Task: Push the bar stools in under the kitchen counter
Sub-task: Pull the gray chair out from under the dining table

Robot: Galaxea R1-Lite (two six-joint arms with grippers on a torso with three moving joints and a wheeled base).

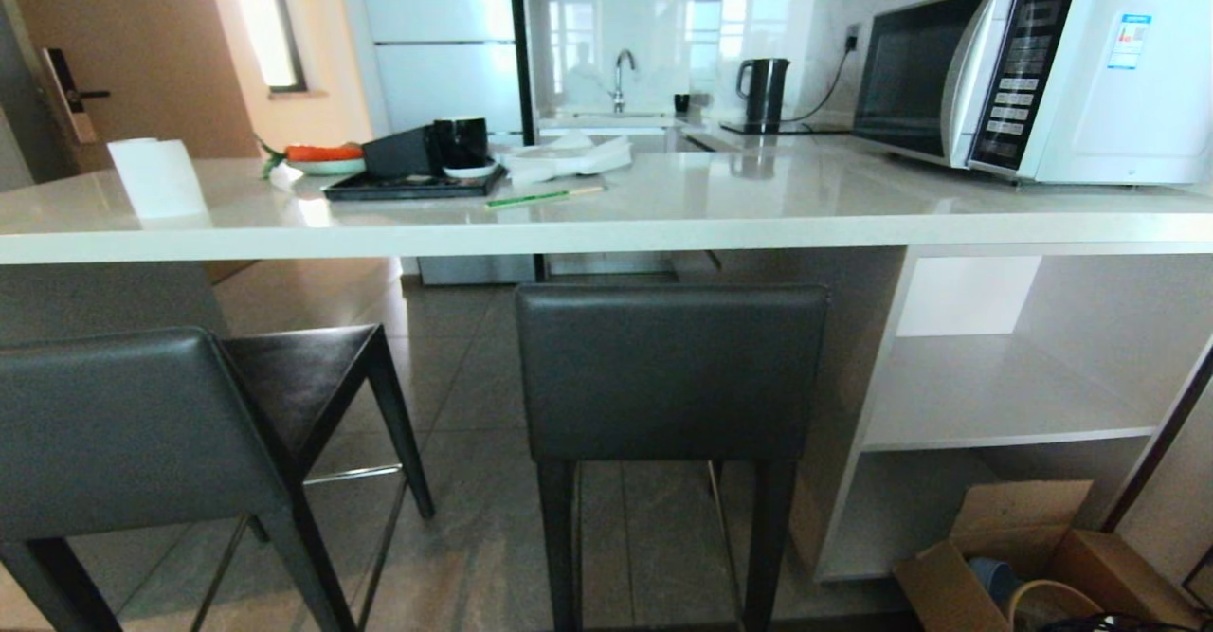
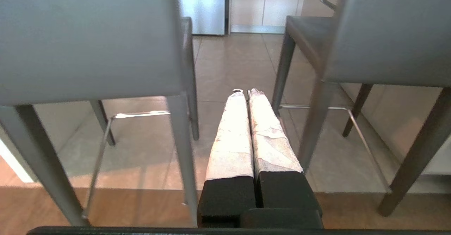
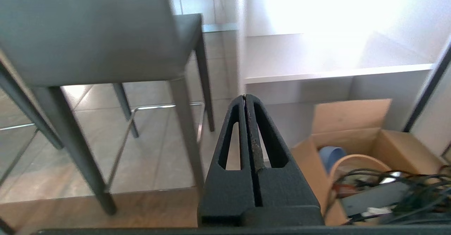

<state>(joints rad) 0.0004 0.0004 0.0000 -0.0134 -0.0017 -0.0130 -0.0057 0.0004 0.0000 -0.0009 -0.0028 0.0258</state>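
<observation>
**Kitchen counter ahead, both stools not yet pushed in**

Kitchen units and a sink fill the background of your head view, behind the long white kitchen counter (image 1: 606, 225). On it stand a tray (image 1: 412, 187), a kettle (image 1: 763, 92) and a microwave (image 1: 1033, 78); its brand line and blue sticker are too small for you to read. Before the counter you have two bar stools. The middle stool (image 1: 671, 371) faces the counter squarely with its backrest just outside the edge. The left stool (image 1: 142, 433) is turned at an angle and stands further out. No arm shows here.

From the left wrist view, the left gripper (image 2: 245, 93) hangs low between the two stools, its wrapped fingers (image 2: 230, 136) pressed together and holding nothing.

From the right wrist view, the right gripper (image 3: 245, 97) is also closed and empty, beside the middle stool's legs, with a cardboard box (image 3: 352, 129) near the shelving.

I judge that the pushing has not begun. Your next move probably needs an arm raised to a backrest, then a straight push forward.
</observation>
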